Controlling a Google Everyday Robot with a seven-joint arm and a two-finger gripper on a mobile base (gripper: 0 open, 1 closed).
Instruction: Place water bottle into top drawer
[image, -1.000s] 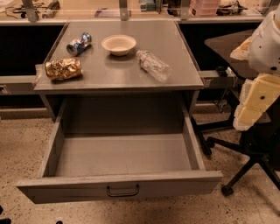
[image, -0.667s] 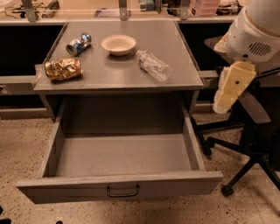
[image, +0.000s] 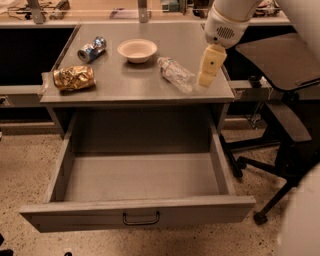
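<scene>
End effector (image: 205, 80): poised tip-down over the right edge of the tabletop (image: 125, 87), grip state impossible to tell. Just left of it: water bottle (image: 176, 74), flat on its side, long axis slanting off to the far left. Below and nearer: top drawer (image: 135, 214), pulled wide open.

High front view looks down; claw (image: 205, 79) hangs upper right.

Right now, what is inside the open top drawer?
The top drawer shows only its bare grey floor and walls; the strip just behind the front panel is covered. The water bottle lies on the tabletop, with the end effector close beside it.
</scene>
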